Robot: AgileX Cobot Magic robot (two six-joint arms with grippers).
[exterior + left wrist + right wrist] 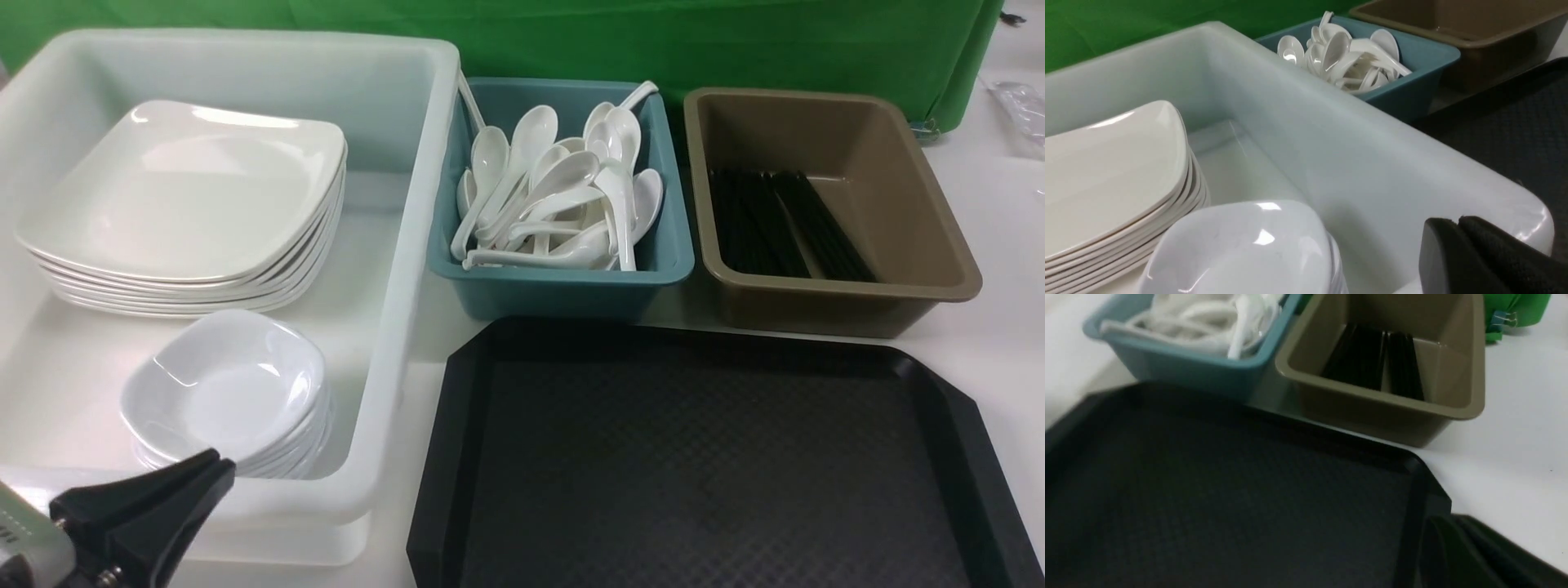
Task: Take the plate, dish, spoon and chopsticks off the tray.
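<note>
Left hand (214, 467) low at white tub's (408, 269) near corner, closed, empty. Right hand (1453, 535) beside black tray (702, 457), closed, empty.

No legible text, label, brand, number or sign appears on any object in the three views.

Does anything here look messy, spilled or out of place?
Nothing stands out. The plates and small dishes sit in neat stacks inside the white tub, the spoons lie jumbled but contained in the teal bin, the chopsticks lie in the brown bin, and the black tray is bare.
</note>
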